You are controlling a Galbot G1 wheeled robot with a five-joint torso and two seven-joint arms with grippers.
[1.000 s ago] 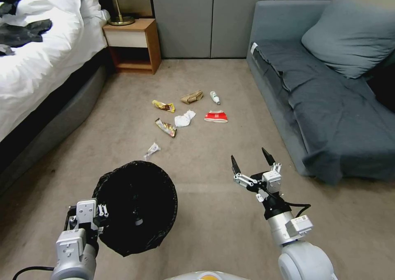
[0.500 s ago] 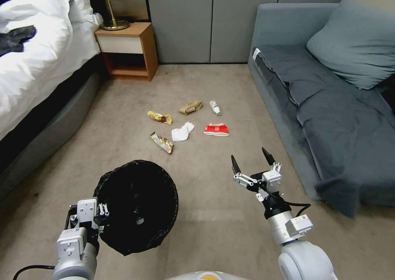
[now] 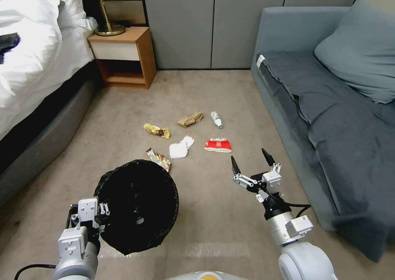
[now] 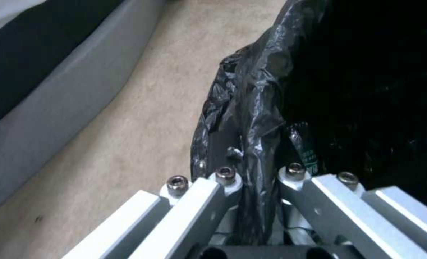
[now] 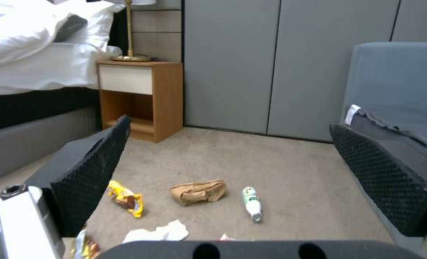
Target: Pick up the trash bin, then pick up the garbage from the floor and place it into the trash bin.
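Note:
The trash bin [image 3: 138,206], lined with a crinkled black bag, hangs tilted at the lower left with its mouth facing me. My left gripper [image 3: 98,214] is shut on its rim, and the fingers clamp the black liner [image 4: 252,144]. My right gripper [image 3: 249,158] is open and holds nothing, above the carpet and short of the garbage. On the floor lie a yellow wrapper [image 3: 156,130], a brown paper bag [image 3: 190,118], a small bottle [image 3: 216,119], a white tissue [image 3: 181,147] and a red-white packet [image 3: 218,145]. A gold wrapper [image 3: 159,159] touches the bin's far rim in the picture.
A bed [image 3: 33,66] with a grey base runs along the left. A wooden nightstand [image 3: 123,53] with a lamp stands by the far wall. The grey sofa [image 3: 329,107] with a cushion takes up the right side. Carpet lies between them.
The whole picture has shifted, so the camera has moved closer to the litter. A small clear packet near the bin is now hidden behind it. Both arms hold the same pose.

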